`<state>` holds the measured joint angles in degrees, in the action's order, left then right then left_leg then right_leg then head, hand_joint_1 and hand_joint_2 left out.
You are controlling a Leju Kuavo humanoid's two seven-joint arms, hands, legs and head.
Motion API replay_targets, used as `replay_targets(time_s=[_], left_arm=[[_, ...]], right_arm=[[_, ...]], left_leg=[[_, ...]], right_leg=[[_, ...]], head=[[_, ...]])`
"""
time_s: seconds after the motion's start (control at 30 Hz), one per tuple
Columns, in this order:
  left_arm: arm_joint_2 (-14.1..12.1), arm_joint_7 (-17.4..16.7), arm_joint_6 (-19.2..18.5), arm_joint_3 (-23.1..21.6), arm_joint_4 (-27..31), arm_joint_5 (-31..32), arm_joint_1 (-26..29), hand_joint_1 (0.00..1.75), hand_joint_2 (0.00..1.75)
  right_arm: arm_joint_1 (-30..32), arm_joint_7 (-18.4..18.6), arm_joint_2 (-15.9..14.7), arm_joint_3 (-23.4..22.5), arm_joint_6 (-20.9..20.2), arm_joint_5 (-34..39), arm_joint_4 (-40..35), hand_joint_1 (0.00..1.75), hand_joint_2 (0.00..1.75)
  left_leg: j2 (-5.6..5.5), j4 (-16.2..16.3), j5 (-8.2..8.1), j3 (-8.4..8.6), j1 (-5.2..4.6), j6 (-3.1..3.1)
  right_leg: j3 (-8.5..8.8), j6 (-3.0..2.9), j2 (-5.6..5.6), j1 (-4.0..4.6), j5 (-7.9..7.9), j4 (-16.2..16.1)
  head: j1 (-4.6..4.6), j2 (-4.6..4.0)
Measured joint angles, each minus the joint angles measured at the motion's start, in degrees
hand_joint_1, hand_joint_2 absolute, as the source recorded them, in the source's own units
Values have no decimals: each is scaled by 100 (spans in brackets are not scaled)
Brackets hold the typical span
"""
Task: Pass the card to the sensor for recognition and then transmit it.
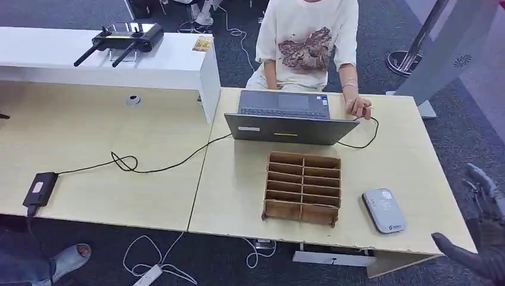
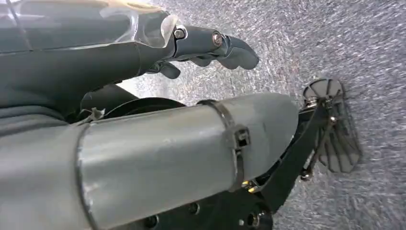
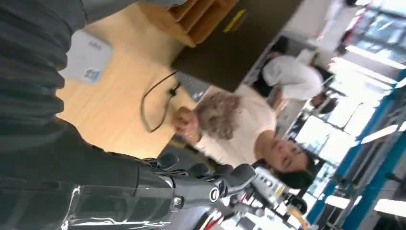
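My right hand (image 1: 485, 229) sits off the table's (image 1: 411, 149) near right corner, fingers spread and holding nothing. My left hand (image 2: 210, 48) hangs over carpet, fingers loosely curled and empty. The risk as I judge it: I cannot make out a card anywhere, not even in the wooden slotted organizer (image 1: 302, 187) at the near middle, so a reach now could close on air or knock the sensor (image 1: 384, 210). That reader, a flat grey rounded pad with a small label, lies just right of the organizer, near my right hand.
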<state>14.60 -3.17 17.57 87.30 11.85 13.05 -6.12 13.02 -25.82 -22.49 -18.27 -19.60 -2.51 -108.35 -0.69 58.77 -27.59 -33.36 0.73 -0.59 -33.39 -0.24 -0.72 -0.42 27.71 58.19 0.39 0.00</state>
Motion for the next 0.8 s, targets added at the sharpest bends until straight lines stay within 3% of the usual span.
replay_targets(time_s=[0.1,0.2,0.33,0.47,0.53,0.6,0.7,0.8], left_arm=[[0,-111,4,-18,0,61,0,0,0],[13,-127,0,-44,0,65,-9,0,0],[26,-135,-15,-59,0,67,-13,0,0],[33,-199,6,-90,0,144,-15,0,0],[46,-221,35,-120,0,194,-18,0,0],[57,-236,57,-164,0,225,-25,0,0],[59,-306,63,-205,0,223,-30,0,0],[59,-411,70,-216,0,218,-31,0,0]], right_arm=[[197,-2,424,88,870,-1419,-96,0,175],[253,410,915,554,2110,-2843,-72,0,175],[349,759,1321,1251,3075,-3131,31,0,175],[359,1300,1717,1757,3970,-4350,303,0,175],[294,1662,1860,1943,4214,-5163,457,0,175],[160,2334,2002,2088,4329,-6510,637,0,175],[2,3125,2177,2201,4079,-8092,800,0,175],[-70,3861,2211,2330,3780,-8560,881,0,175]], left_leg=[[8,-1,0,1,0,0],[22,-1,1,11,-1,-1],[26,-1,3,14,-1,-3],[35,-1,2,14,-1,-3],[35,-1,2,13,-1,-3],[37,-1,2,15,-1,-3],[36,-1,3,15,-1,-3],[35,-1,3,14,-3,-3]], right_leg=[[1,-1,10,0,-1,3],[2,-6,25,-1,-5,5],[4,-6,24,-1,-5,7],[3,-6,32,-1,-5,8],[3,-6,32,-1,-5,8],[3,-6,34,-1,-5,8],[4,-6,32,-2,-6,8],[6,-6,31,-3,-6,8]], head=[[7,0],[2,0],[4,0],[2,0],[4,0],[7,0],[4,0],[4,0]])
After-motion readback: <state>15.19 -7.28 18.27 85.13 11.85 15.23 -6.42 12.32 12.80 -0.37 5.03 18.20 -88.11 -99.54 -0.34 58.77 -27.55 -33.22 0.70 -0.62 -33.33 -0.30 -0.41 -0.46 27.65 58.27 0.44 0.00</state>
